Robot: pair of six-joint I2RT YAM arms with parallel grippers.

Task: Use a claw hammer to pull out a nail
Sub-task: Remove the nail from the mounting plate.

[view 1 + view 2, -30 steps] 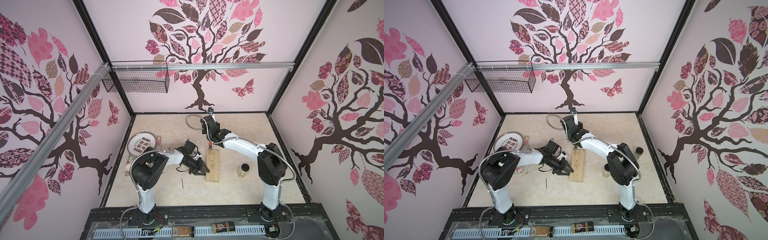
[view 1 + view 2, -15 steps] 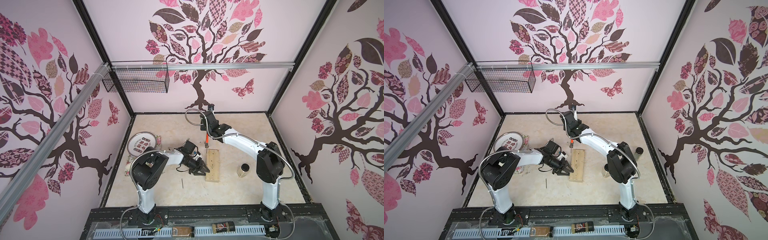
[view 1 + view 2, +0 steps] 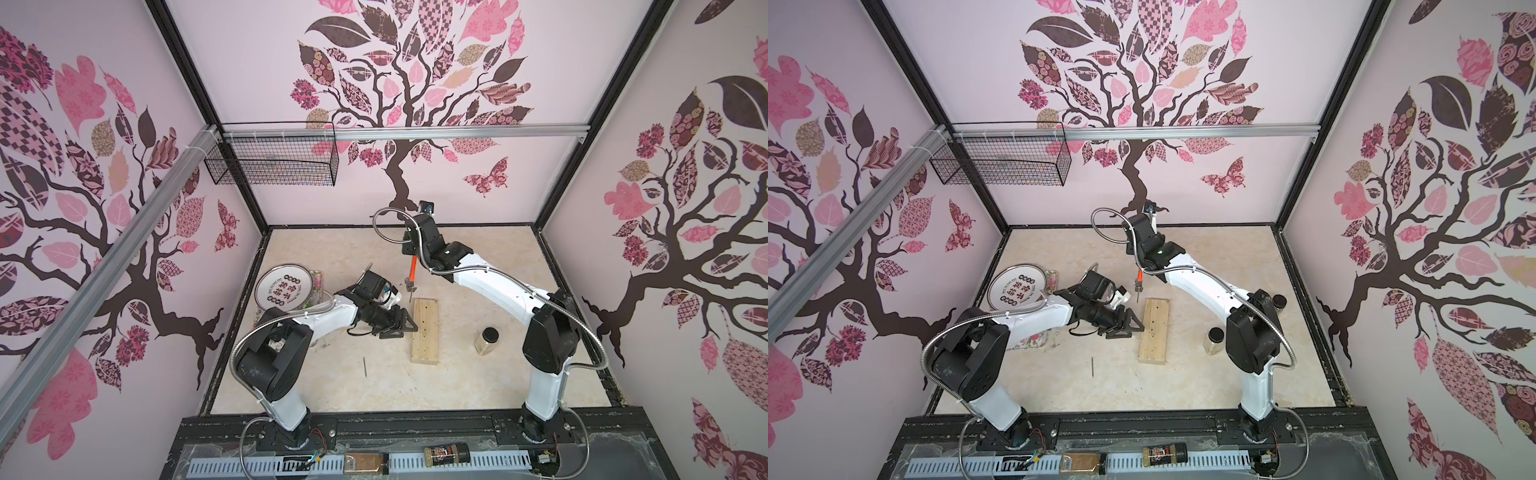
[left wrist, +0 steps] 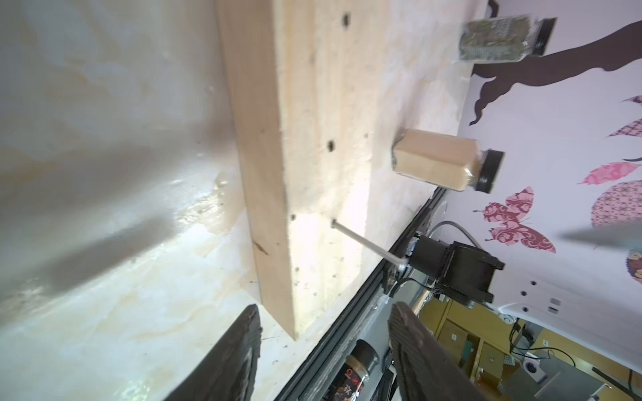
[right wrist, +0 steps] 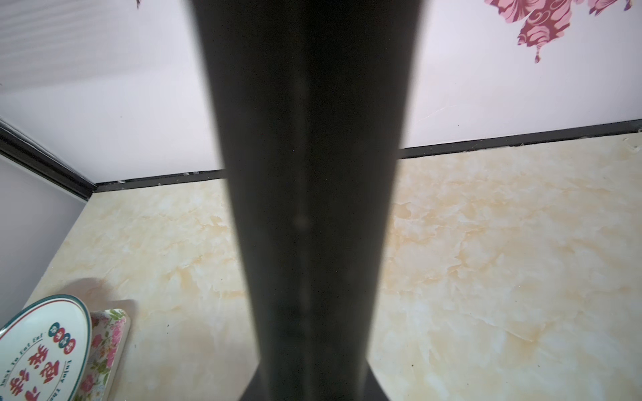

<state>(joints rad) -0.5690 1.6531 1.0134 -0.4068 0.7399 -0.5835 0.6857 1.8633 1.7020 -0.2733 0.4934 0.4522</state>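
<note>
**Right claw holds hammer past far end of wooden block**

The right claw point(image 3: 411, 252) is pressed together on the black handle of the claw hammer point(image 3: 412, 269). The hammer hangs head-down just past the far end of the wooden block point(image 3: 425, 330). A thin nail point(image 3: 410, 296) appears to dangle under its steel head.

The left claw point(image 3: 402, 327) is spread and pinches nothing, its fingers point(image 4: 243, 347) just beside the block's left edge. In the left wrist view a second nail point(image 4: 364, 244) stands tilted in the block.

Farther out on the surface point(image 3: 478, 266) are a loose nail point(image 3: 365, 368), a lidded jar point(image 3: 487, 340) and a patterned plate point(image 3: 284, 286).
</note>
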